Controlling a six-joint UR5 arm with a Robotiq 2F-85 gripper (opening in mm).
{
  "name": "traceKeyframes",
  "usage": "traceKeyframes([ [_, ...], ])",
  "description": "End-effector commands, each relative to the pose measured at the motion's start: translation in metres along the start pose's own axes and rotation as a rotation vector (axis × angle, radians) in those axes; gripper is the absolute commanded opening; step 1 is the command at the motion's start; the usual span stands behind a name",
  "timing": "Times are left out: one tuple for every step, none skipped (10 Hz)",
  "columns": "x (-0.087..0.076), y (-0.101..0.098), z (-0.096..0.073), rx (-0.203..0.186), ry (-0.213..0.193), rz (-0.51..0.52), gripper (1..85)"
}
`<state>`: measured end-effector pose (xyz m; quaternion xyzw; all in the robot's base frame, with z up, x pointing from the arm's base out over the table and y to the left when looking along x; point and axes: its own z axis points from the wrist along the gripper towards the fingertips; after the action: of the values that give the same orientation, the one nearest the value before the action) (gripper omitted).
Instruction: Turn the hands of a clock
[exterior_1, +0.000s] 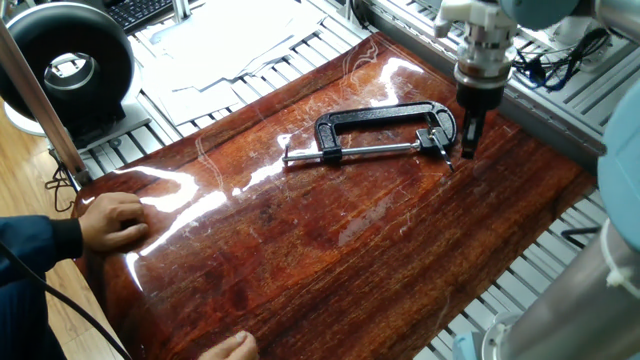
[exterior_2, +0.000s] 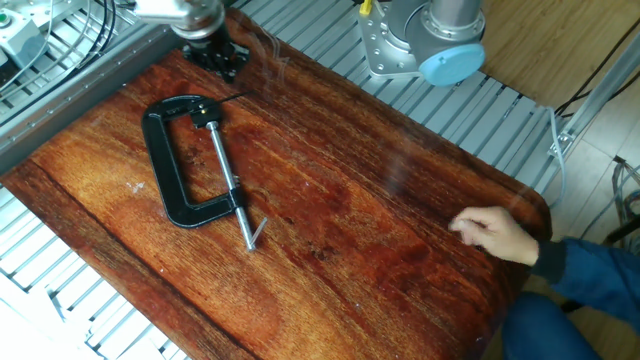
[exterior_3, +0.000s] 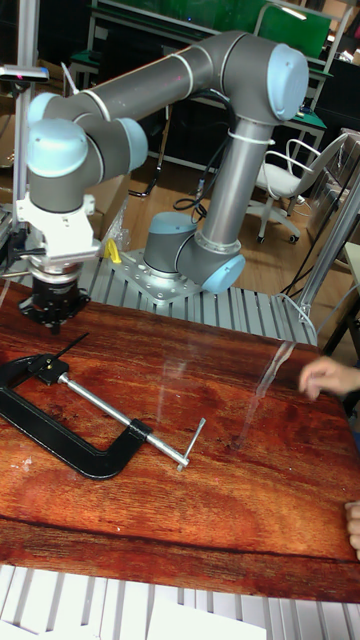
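There is a black C-clamp (exterior_1: 375, 122) with a silver screw rod, lying flat on the glossy wooden board (exterior_1: 330, 240). In the other fixed view the C-clamp (exterior_2: 165, 170) has its crossbar handle pointing toward the board's middle. In the tall fixed view the C-clamp (exterior_3: 70, 440) lies at the left. My gripper (exterior_1: 468, 145) hangs tip-down just right of the clamp's screw-pad end, apart from it. It shows as one narrow dark tip, shut and empty. The gripper (exterior_2: 225, 65) sits beyond the clamp's jaw end, and the gripper (exterior_3: 52, 318) hovers just above the board. No clock is in view.
A person's hand (exterior_1: 110, 220) rests on the board's left end. Another hand (exterior_2: 495, 235) is at the board's near edge, away from the clamp. A round black device (exterior_1: 70, 65) and papers (exterior_1: 225, 40) lie beyond the board. Slatted aluminium table (exterior_2: 470, 110) surrounds it.
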<state>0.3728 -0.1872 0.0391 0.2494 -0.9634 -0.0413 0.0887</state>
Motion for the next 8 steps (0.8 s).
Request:
traceKeyframes([
  [-0.008,0.026,0.013,-0.024,-0.038,0.033,1.0],
  [-0.012,0.030,0.017,-0.018,-0.046,0.046,1.0],
  [-0.017,0.032,0.020,-0.010,-0.055,0.053,1.0],
  [-0.021,0.033,0.020,-0.007,-0.057,0.058,1.0],
  [-0.024,0.031,0.018,0.005,-0.052,0.063,1.0],
  [-0.028,0.029,0.016,0.014,-0.050,0.061,1.0],
  [-0.031,0.028,0.014,0.017,-0.046,0.062,1.0],
  [-0.035,0.026,0.011,0.018,-0.044,0.061,1.0],
])
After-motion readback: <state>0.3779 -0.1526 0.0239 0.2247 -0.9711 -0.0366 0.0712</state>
